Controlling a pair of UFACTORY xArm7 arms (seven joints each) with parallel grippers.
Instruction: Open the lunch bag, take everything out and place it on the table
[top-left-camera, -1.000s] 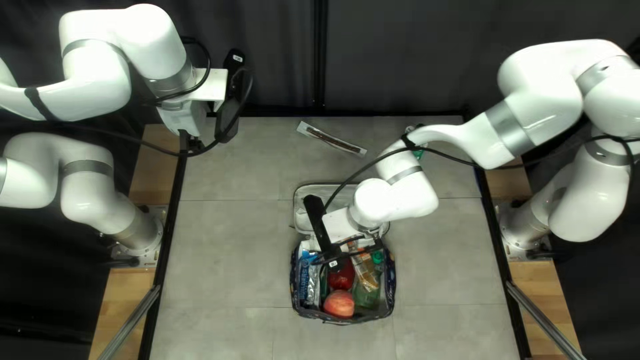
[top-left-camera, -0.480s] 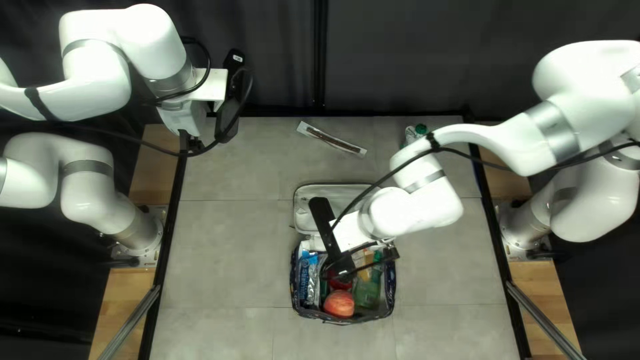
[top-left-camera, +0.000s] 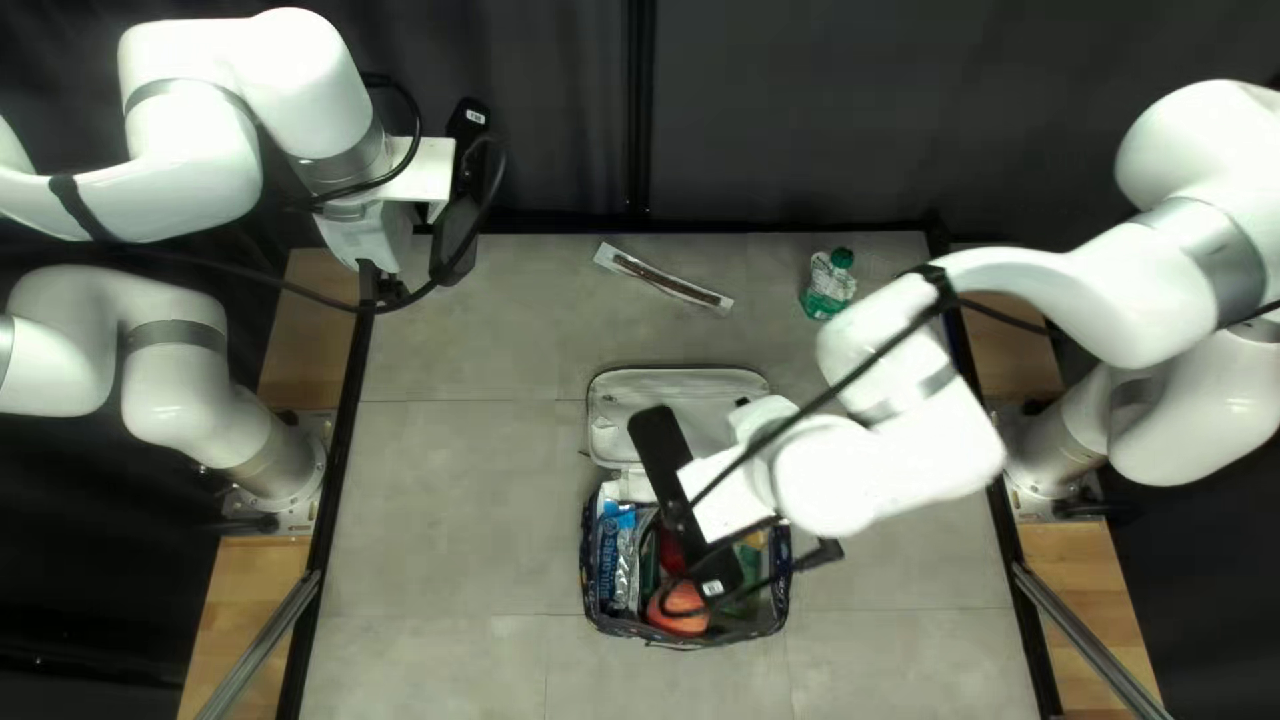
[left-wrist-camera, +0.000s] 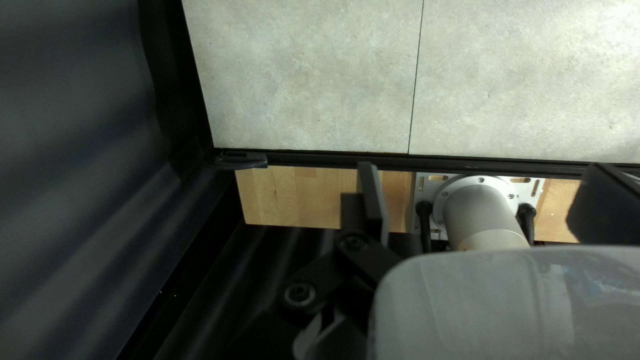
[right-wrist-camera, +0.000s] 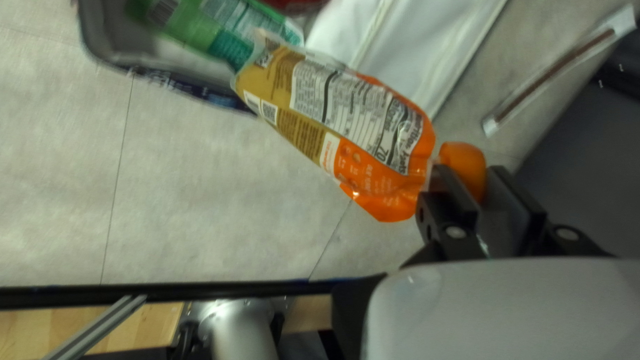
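The lunch bag (top-left-camera: pixel 592 585) stands open near the table's front, its white lid (top-left-camera: pixel 670 400) folded back. Inside it I see a silver-blue packet (top-left-camera: pixel 615 555), an apple (top-left-camera: pixel 672 608) and a green bottle (right-wrist-camera: pixel 210 25). My right gripper (right-wrist-camera: pixel 467 185) is shut on the orange cap end of an orange pouch (right-wrist-camera: pixel 345 130), which hangs tilted beside the bag's rim (right-wrist-camera: pixel 150 60), clear of the table. In the top left view that wrist hovers over the bag and hides the pouch. My left gripper (left-wrist-camera: pixel 480 170) stands open and empty at the far left corner.
A stick snack in a clear wrapper (top-left-camera: pixel 665 277) lies at the far middle of the table. A small water bottle with a green cap (top-left-camera: pixel 828 285) lies at the far right. The table's black edge rail (left-wrist-camera: pixel 400 159) runs just ahead of the left gripper.
The right arm has swung toward the near right, drawing the orange pouch up out of the bag. The water bottle it was hiding now shows. The left arm has not moved.
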